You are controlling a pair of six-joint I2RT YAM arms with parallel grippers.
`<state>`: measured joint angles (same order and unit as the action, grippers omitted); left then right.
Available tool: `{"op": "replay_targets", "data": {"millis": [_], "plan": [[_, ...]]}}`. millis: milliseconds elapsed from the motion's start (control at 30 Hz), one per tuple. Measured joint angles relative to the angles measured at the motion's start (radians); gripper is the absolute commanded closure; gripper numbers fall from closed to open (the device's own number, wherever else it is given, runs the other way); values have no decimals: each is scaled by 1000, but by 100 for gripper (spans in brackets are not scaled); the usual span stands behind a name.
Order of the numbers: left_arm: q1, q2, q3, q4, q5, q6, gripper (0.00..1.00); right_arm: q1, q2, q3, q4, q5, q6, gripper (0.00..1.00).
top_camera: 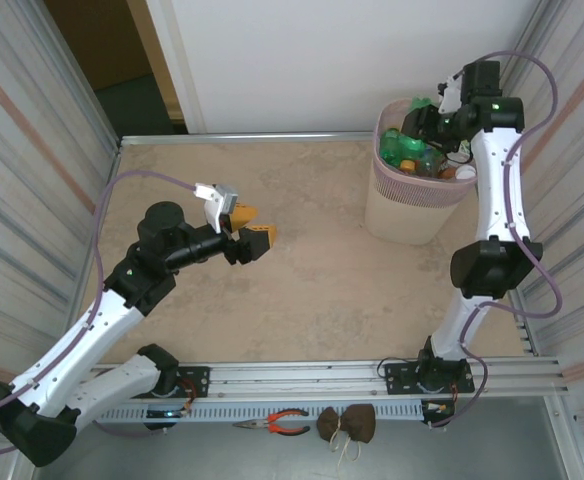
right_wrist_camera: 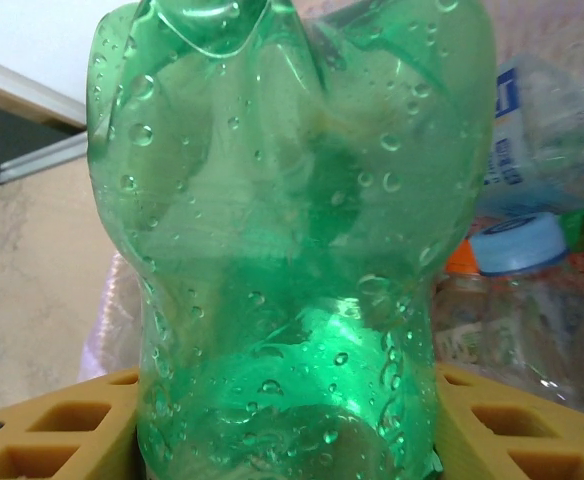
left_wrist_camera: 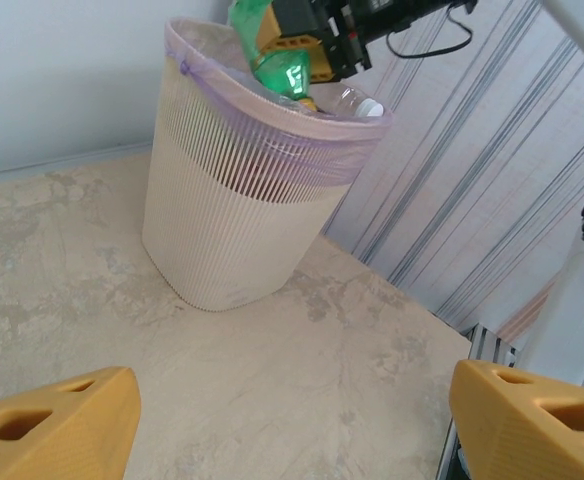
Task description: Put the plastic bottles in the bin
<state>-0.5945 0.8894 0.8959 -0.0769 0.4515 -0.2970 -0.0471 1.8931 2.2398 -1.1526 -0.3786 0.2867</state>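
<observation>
Your left gripper (top_camera: 253, 229) hangs above the beige tabletop (top_camera: 312, 290) on the left side. Its orange fingers (left_wrist_camera: 52, 420) are spread wide with nothing between them, and its camera looks toward the bin. Further right, the pale pink bin (top_camera: 400, 215) stands upright in the table's far right corner. It is lined with a lilac bag (left_wrist_camera: 272, 100) and heaped to the rim with plastic bottles (top_camera: 419, 157). Over its opening, your right gripper (top_camera: 418, 119) clamps a green bottle (right_wrist_camera: 292, 250) between its yellow fingers (right_wrist_camera: 62, 425), with droplets beading the plastic. A blue-capped clear bottle (right_wrist_camera: 517, 245) lies in the pile just beyond.
</observation>
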Motion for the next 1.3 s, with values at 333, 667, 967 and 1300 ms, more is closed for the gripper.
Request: {"op": "replay_targets", "data": {"millis": [333, 667, 967, 1300], "plan": [[13, 0, 0, 0, 0, -2, 19, 11, 53, -25, -13, 113, 5, 37], [13, 0, 0, 4, 0, -15, 18, 48, 53, 38, -79, 214, 8, 22], [61, -13, 0, -15, -8, -14, 17, 47, -50, 77, -108, 275, -29, 18], [112, -14, 0, -111, -97, 14, 8, 19, -469, -315, 2, 280, -61, 12]]}}
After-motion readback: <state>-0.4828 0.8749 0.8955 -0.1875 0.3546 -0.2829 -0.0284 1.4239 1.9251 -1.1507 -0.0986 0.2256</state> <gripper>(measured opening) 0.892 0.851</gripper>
